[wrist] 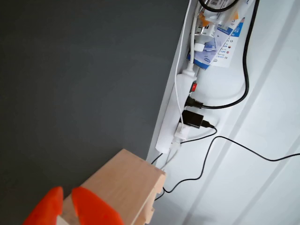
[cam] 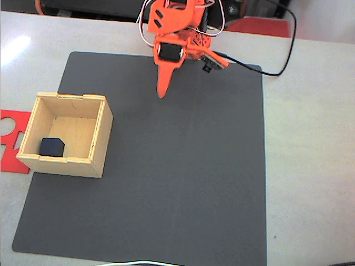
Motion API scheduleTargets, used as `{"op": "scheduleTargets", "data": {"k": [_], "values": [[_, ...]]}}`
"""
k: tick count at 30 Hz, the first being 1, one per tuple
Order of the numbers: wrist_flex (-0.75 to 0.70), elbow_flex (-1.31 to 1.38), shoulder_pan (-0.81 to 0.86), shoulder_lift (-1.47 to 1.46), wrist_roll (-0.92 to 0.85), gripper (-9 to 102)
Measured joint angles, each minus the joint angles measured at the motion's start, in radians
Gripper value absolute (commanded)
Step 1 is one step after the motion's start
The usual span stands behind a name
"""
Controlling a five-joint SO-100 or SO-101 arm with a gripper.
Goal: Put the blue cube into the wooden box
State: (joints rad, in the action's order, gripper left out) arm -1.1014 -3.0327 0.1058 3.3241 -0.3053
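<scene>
**Cube in box, my fingers empty above the mat**

In the fixed view my fingers (cam: 162,91) hang over the far part of the grey mat (cam: 183,183), pressed together into a single orange point, holding nothing. They are well apart from the box (cam: 99,141), which stands on the mat's left edge in that view.

The fixed view looks straight into the box. The cube (cam: 52,147) rests on the box floor in the near left corner, against the near wall. A red sheet (cam: 10,138) lies flat on the desk (cam: 310,166) just left of the box, partly under it. A black cable (cam: 288,50) runs across the desk behind the mat.

The wrist view gives a different set of facts. My two orange fingertips (wrist: 89,206) enter at the bottom edge, with only a narrow slit between them. Beyond them is a corner of the box (wrist: 126,183), seen from outside; its interior is hidden there. The same view shows a white power strip (wrist: 176,108) with plugs and cables along the mat's edge.
</scene>
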Motion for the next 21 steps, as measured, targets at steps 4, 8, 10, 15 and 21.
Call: {"op": "scheduleTargets", "data": {"k": [4, 8, 10, 15, 21], "values": [[0.003, -0.014, 0.000, 0.000, 0.029, 0], [0.003, -0.014, 0.000, 0.000, 0.032, 0], [0.003, -0.014, 0.000, 0.000, 0.032, 0], [0.003, -0.014, 0.000, 0.000, 0.032, 0], [0.003, -0.014, 0.000, 0.000, 0.032, 0]]}}
